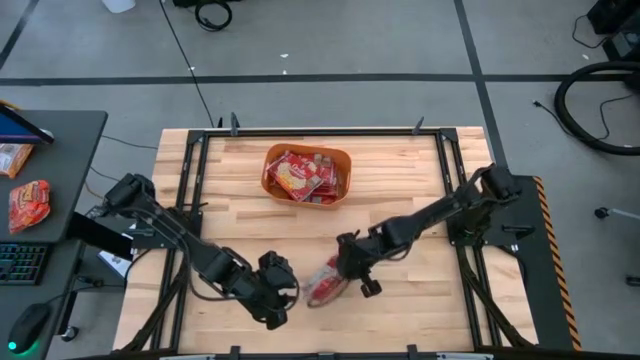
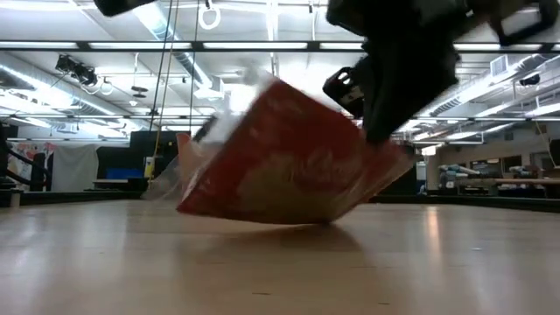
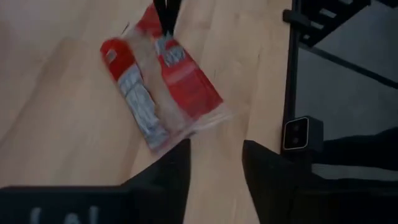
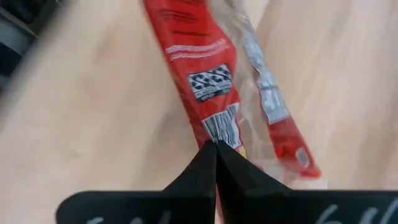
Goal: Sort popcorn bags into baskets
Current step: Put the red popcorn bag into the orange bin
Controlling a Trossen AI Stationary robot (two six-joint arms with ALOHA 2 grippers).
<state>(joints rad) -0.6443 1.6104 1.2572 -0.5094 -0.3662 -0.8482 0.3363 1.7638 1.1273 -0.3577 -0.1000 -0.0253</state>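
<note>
One red popcorn bag (image 1: 322,283) with a white-grey label lies tilted near the table's near edge, between the two grippers. My right gripper (image 1: 347,268) is shut on it. It also shows in the left wrist view as the bag (image 3: 160,84) and in the low view as the bag (image 2: 289,162). My left gripper (image 1: 284,290) is moving and still opening just to the bag's left, fingers pointing at it without touching. The orange tub (image 1: 271,160) stands at the table's far middle, and several red bags (image 1: 306,174) lie in it. My right gripper (image 4: 216,148) pinches the bag's short end beside the barcode (image 4: 219,127) between its two shut fingers. It comes from above, slanting from the table's right. The bag is tilted up at the held end, and its lower edge (image 2: 324,219) rests on the table.
Black frame rails (image 1: 186,180) run along the table's left and right sides. A side desk on the left holds a larger orange-red crinkled packet (image 1: 28,203), a keyboard (image 1: 20,262) and a mouse (image 1: 28,322). Bare wood lies between the tub and the grippers.
</note>
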